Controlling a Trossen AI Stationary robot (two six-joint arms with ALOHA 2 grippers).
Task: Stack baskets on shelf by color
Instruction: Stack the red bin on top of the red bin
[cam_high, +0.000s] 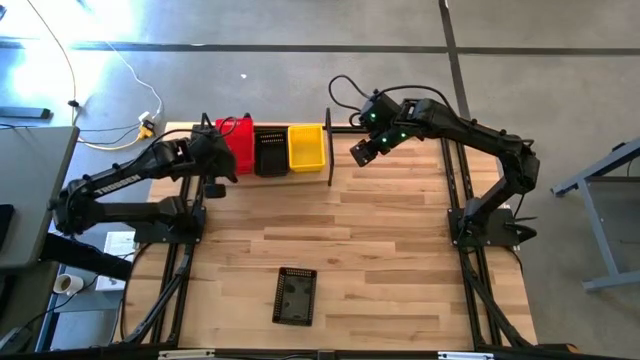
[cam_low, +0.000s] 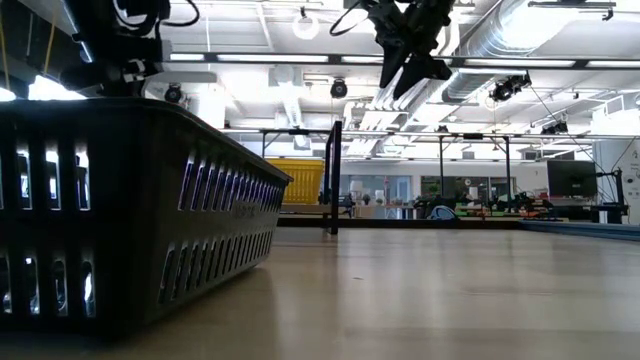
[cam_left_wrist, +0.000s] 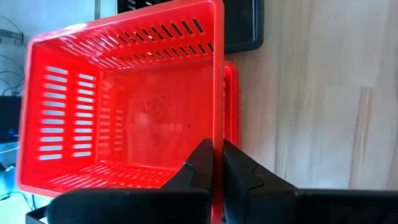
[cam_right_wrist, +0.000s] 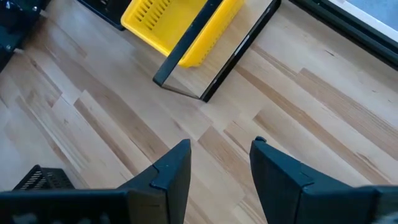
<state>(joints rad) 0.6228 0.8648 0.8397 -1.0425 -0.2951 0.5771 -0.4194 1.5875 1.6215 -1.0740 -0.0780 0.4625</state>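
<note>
Overhead, red, black and yellow baskets line the shelf at twelve o'clock, one black basket waits at six; the left gripper pinches the red basket's wall to seat it, while the right gripper hovers open, empty.

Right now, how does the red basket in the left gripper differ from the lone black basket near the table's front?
The red basket sits at the shelf beside other baskets; the black basket lies alone on the tabletop. The left gripper is shut on the red basket's wall; nothing touches the black one. Both are slotted rectangular baskets, open side up.
</note>
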